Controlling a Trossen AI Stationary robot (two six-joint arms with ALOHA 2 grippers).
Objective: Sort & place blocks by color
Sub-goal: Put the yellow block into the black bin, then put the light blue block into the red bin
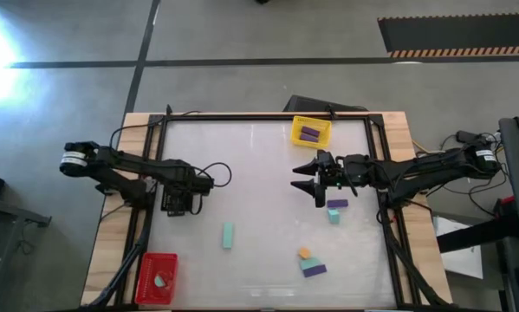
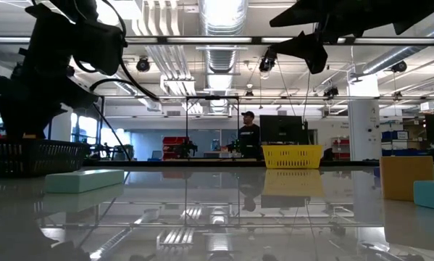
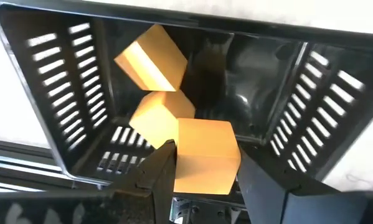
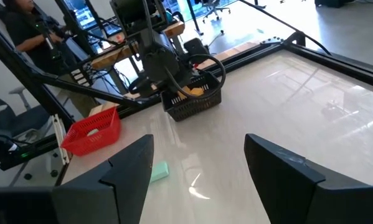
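A black tray (image 1: 179, 201) stands at the table's left, with two orange cubes (image 3: 152, 59) (image 3: 154, 118) lying in it. My left gripper (image 3: 202, 180) hangs over this tray, shut on a third orange cube (image 3: 205, 155). My right gripper (image 1: 311, 178) hovers open and level right of centre, with nothing between its fingers. Loose on the table lie a mint bar (image 1: 229, 234), a purple bar (image 1: 337, 204) beside a mint piece (image 1: 334, 216), and a cluster of orange (image 1: 304, 253), mint and purple (image 1: 314, 269) blocks. The yellow tray (image 1: 295, 137) holds two purple blocks (image 1: 309, 133). My left gripper pinches the orange cube by two opposite side faces (image 3: 181, 163) between its two fingers. The fingers come from above, pointing steeply down. The cube sits upright, above the tray's floor; whether it touches the cube below it, I cannot tell.
A red tray (image 1: 145, 279) holding a mint piece stands at the near left corner. Dark frame rails run along the table's edges. Broad bare tabletop lies between the two arms. A person stands in the room far behind the table.
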